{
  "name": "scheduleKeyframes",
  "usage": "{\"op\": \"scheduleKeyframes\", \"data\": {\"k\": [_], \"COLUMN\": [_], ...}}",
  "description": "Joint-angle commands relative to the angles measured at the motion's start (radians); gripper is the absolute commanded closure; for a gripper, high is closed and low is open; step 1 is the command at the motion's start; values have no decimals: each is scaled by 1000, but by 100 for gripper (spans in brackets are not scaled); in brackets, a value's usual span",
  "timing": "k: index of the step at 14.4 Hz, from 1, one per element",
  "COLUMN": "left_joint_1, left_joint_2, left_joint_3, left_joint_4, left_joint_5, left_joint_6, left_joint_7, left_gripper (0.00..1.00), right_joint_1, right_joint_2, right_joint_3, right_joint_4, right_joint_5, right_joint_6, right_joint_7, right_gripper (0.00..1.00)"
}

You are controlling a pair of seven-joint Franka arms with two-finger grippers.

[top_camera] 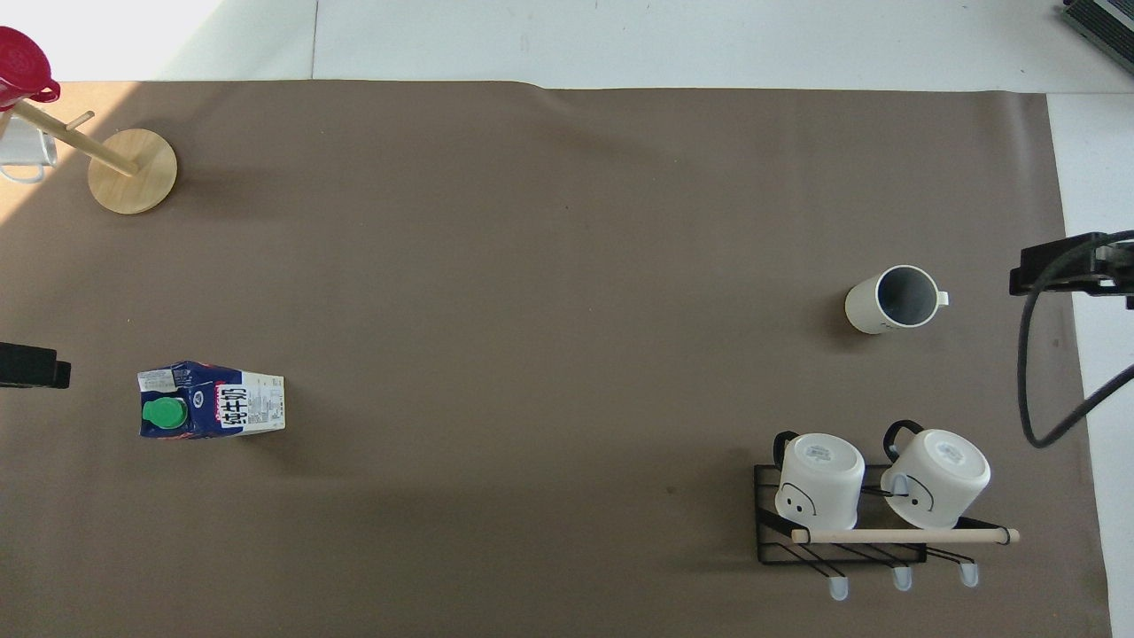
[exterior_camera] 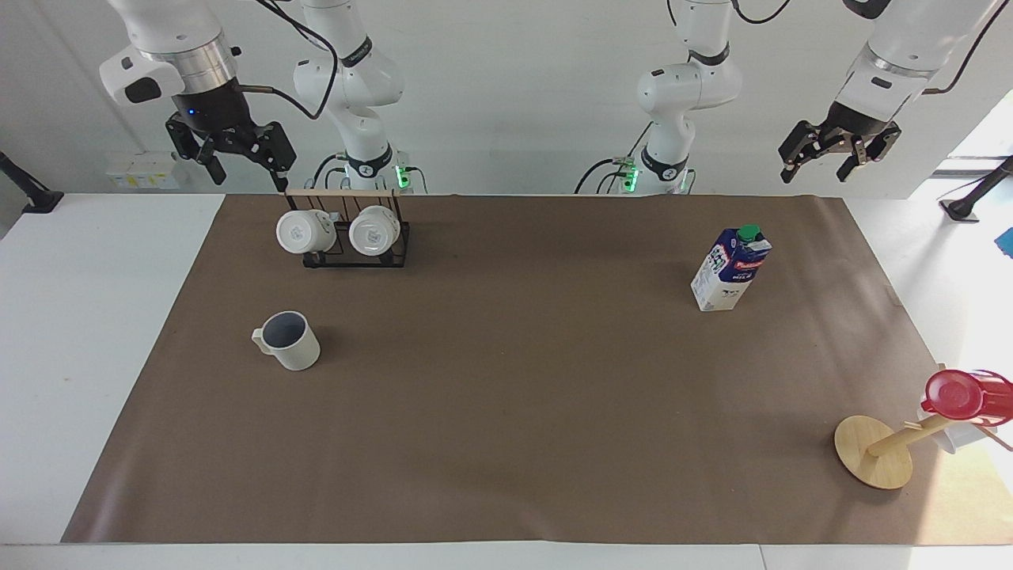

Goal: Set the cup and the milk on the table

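milk (exterior_camera: 731,270) upright, cup (exterior_camera: 290,341) mouth up

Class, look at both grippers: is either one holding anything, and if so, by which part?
Nothing is held. The left gripper and right gripper hang open and empty; the cup and milk stand on the mat.

Both arms are glossy white with rounded joint housings and black seam rings, green lights glowing at their bases, black cables looping along them, a ribbed silver collar above the right gripper (exterior_camera: 236,155), and black linked-finger hardware on the left gripper (exterior_camera: 831,154).
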Motion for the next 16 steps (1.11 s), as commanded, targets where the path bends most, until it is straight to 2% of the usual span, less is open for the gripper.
{"op": "scheduleKeyframes", "data": {"k": [1, 10, 16], "left_joint_1": [4, 4, 4], "left_joint_2": [-13, -13, -13], "left_joint_3": [-2, -2, -2], "left_joint_4": [-7, -7, -7], "left_joint_5": [5, 5, 5], "left_joint_6": [0, 0, 0], "left_joint_7": [4, 4, 4], "left_gripper": [0, 0, 0], "right_joint_1": [-11, -12, -11], "right_joint_2": [26, 144, 158], "right_joint_3": [-2, -2, -2], "right_joint_4": [0, -36, -241], "right_joint_5": [14, 2, 2], "right_joint_6": [32, 159, 386], "right_joint_7": [-37, -40, -55], "right_gripper": [0, 0, 0]}}
